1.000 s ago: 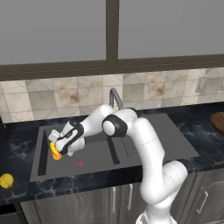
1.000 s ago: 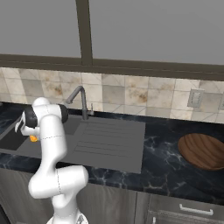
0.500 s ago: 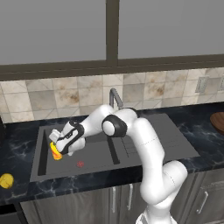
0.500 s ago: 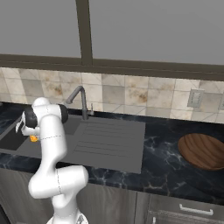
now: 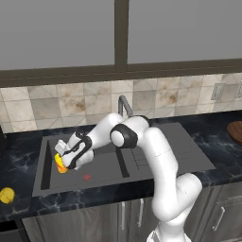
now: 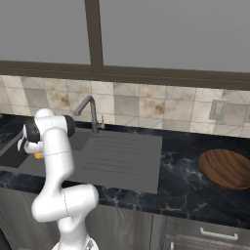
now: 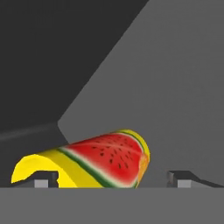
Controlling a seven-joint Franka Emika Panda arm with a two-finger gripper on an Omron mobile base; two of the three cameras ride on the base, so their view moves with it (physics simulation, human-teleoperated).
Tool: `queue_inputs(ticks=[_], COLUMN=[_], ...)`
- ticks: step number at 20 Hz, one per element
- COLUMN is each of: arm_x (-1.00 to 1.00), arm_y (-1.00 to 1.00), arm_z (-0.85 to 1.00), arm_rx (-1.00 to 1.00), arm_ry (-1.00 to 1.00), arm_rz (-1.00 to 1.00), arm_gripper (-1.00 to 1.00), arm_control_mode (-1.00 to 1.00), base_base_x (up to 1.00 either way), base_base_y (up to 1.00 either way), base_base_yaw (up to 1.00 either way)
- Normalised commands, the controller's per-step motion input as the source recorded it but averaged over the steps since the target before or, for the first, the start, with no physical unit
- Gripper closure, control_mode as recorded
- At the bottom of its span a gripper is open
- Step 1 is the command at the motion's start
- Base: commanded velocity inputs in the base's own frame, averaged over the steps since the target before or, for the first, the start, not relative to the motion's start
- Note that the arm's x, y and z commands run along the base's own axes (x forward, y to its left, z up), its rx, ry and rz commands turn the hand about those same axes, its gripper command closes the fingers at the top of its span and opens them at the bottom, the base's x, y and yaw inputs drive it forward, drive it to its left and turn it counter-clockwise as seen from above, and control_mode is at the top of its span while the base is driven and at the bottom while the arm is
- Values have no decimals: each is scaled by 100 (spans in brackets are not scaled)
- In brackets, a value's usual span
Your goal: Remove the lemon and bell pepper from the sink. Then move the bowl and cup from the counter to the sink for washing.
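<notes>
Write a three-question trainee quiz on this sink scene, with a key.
1. True or false: the bowl rests on the counter, to the right of the sink.
2. Where is the lemon? A: in the basin. B: on the counter left of the sink. C: between the gripper's fingers.
3. Fill in: the gripper has its jaws ___ on either side of the cup.
Key: 1 true; 2 B; 3 open.
</notes>
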Motion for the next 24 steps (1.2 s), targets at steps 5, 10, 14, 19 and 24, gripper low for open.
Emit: queue_inputs(ticks=[5, 10, 14, 19, 24], arm_x=[-18, -11, -5, -9, -18], arm_y=[-1, 0, 0, -1, -6], arm_z=[1, 14, 27, 32, 34], arm_rx=[0, 0, 0, 0, 0], arm_ry=[0, 0, 0, 0, 1], arm_rz=[-9, -8, -4, -3, -3], arm_gripper=[-100, -100, -100, -100, -100], arm_control_mode=[-100, -100, -100, -100, -100], base_base_x=[0, 0, 0, 0, 0], base_base_y=[0, 0, 0, 0, 0], base_base_yaw=[0, 0, 0, 0, 0])
